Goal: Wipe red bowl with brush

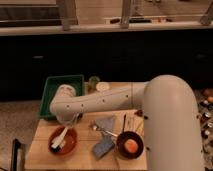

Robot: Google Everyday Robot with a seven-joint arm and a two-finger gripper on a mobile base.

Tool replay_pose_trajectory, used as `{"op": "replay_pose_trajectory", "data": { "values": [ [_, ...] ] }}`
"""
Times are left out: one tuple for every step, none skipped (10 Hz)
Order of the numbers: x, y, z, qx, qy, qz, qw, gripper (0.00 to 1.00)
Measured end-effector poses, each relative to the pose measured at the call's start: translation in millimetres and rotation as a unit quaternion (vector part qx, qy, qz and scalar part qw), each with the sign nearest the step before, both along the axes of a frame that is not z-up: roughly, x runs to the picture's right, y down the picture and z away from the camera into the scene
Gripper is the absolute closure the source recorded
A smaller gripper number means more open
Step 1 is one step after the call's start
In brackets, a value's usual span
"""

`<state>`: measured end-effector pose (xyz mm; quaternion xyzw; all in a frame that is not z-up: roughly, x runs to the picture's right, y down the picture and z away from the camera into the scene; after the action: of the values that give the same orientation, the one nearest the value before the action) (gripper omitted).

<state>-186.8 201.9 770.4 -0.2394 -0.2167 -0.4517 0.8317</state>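
Observation:
The red bowl (65,141) sits at the front left of the wooden table (45,159). The brush (59,139) lies slanted inside it, with the white handle pointing up and right and the dark bristle head low at the bowl's left side. My gripper (69,123) hangs from the white arm just above the bowl's back rim. It holds the upper end of the brush handle.
A black pan with an orange ball (130,146) stands at the front right. A blue-grey sponge (102,148), a grey cloth (106,123) and a thin metal utensil (101,130) lie between pan and bowl. A green bin (61,84) is behind the bowl.

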Motion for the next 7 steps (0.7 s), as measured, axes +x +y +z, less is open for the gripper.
{"op": "replay_pose_trajectory", "data": {
  "values": [
    [13,2,2.1,-0.004,0.008,0.010,0.9999,1.00],
    [26,1,5.2,-0.007,0.018,0.021,0.9996,1.00],
    [39,-2,10.0,-0.009,0.028,0.031,0.9991,1.00],
    [41,-6,13.6,-0.011,0.032,0.036,0.9988,1.00],
    [43,-13,20.1,-0.011,0.038,0.038,0.9985,1.00],
    [41,-21,24.7,-0.010,0.040,0.037,0.9985,1.00],
    [39,-24,26.1,-0.009,0.042,0.032,0.9986,1.00]
  ]
}}
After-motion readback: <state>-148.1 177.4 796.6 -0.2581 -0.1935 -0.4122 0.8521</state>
